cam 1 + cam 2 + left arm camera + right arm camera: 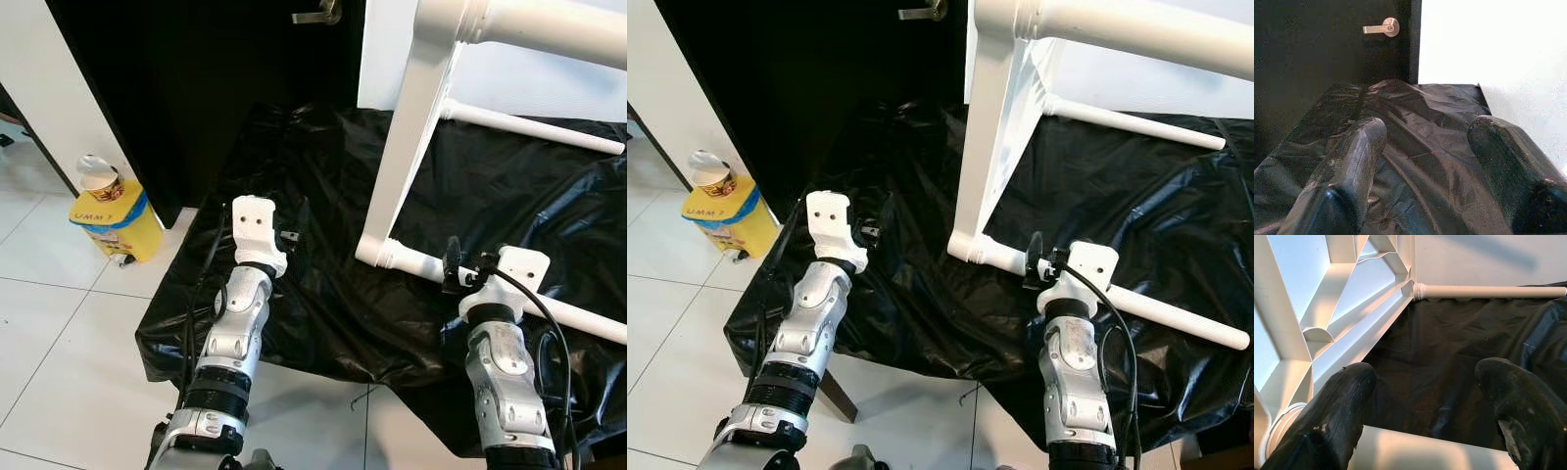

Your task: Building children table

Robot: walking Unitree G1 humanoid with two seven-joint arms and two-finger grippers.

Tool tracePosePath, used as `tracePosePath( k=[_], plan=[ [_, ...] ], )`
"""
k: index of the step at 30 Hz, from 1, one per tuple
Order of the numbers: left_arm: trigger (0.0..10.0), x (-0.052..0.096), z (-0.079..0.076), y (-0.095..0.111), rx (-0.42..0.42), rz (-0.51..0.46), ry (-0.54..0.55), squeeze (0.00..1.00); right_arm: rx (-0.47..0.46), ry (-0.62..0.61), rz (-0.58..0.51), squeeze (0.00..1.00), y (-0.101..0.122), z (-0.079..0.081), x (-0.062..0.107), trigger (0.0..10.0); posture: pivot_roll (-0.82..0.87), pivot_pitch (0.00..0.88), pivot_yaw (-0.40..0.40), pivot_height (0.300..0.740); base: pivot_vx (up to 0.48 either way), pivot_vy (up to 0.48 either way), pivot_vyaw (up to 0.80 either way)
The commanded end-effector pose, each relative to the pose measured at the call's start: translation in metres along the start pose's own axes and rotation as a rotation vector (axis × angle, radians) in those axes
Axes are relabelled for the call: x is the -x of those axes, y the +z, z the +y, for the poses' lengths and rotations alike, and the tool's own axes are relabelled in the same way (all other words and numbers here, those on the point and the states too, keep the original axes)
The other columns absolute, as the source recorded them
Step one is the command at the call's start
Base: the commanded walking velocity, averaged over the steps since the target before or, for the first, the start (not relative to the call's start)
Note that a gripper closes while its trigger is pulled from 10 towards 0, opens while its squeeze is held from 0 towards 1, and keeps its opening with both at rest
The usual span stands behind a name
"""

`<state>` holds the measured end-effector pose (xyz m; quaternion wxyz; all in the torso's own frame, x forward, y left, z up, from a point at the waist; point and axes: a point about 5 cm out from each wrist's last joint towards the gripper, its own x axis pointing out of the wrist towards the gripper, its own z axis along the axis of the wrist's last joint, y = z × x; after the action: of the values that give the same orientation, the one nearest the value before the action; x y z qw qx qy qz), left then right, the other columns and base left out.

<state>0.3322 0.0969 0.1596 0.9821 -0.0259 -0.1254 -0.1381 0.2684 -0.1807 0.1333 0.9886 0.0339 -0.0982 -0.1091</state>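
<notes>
My two jointed silver metal arms (235, 333) end in white plastic wrist housings (257, 220); black cables (534, 304) loop alongside; thick black scuffed fingers (1334, 416) beyond.

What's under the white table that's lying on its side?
A crinkly black plastic sheet lies under the white plastic children's table, whose round legs rest on it. What the sheet is draped over is covered, so it cannot be seen.

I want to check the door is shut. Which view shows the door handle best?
The left wrist view: the whole silver door handle shows against the dark door. Both eye views cut it off at their top edge.
</notes>
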Motion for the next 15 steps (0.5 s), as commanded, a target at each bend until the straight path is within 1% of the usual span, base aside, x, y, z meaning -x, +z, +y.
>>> tracePosePath(
  k=[1,15],
  plan=[
    [10.0,-0.0075,0.0053,0.0056,-0.014,-0.001,0.017,0.0,0.008,-0.019,-0.011,0.0,0.0035,-0.0073,-0.0014,10.0,0.01,0.114,0.052,0.74,0.0,0.0,0.0],
    [10.0,-0.0075,0.0053,0.0056,-0.014,-0.001,0.017,0.0,0.008,-0.019,-0.011,0.0,0.0035,-0.0073,-0.0014,10.0,0.01,0.114,0.052,0.74,0.0,0.0,0.0]
  ],
)
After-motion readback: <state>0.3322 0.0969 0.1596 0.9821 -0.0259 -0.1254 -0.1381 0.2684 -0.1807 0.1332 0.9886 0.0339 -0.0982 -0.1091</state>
